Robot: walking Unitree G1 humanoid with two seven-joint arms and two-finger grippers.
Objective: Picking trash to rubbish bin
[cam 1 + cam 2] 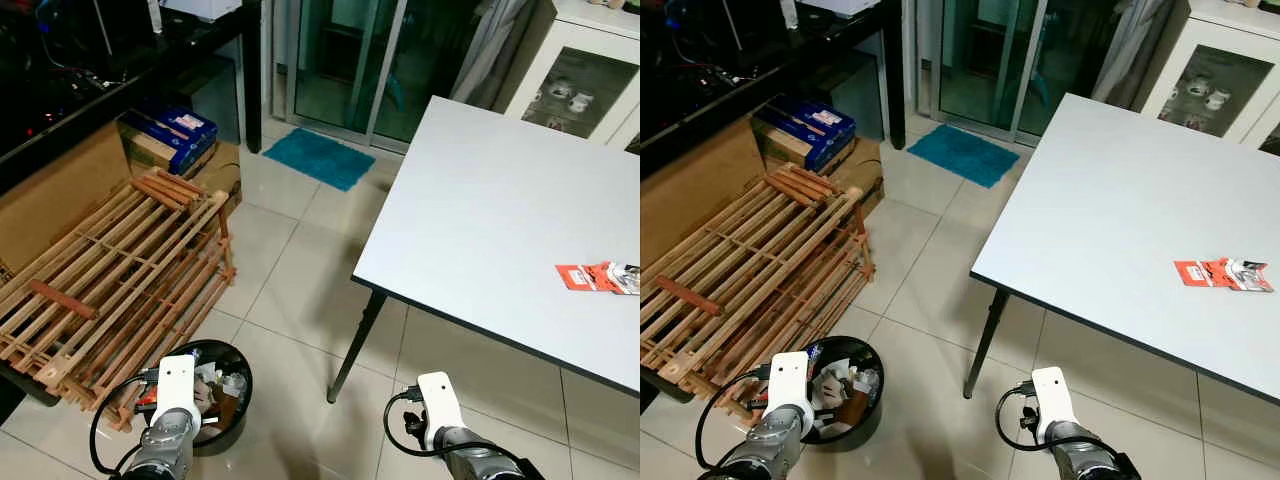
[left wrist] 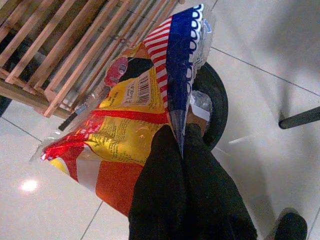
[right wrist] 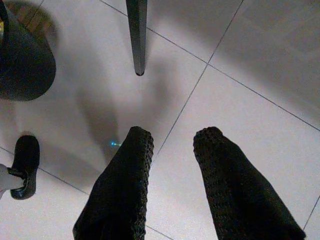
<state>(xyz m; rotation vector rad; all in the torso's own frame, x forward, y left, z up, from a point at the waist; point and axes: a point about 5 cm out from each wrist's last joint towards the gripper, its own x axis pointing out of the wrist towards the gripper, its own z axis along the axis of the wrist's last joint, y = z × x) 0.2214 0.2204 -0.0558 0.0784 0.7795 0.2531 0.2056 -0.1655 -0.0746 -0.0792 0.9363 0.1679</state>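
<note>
My left gripper (image 2: 181,132) is shut on a crumpled snack bag (image 2: 130,120), yellow and red with a blue and red-striped end. It hangs just above the black rubbish bin (image 1: 232,405), which holds several pieces of trash. The bin's rim (image 2: 218,95) shows behind the bag. My right gripper (image 3: 174,136) is open over bare floor tiles, with nothing between its fingers (image 3: 131,165). A red wrapper (image 1: 597,277) lies on the white table (image 1: 480,210) near its right side.
A wooden slatted rack (image 1: 120,280) leans beside the bin on the left. A black table leg (image 1: 355,345) stands between the bin and my right arm (image 1: 440,415). Cardboard boxes (image 1: 170,135) and a blue mat (image 1: 318,157) lie further back.
</note>
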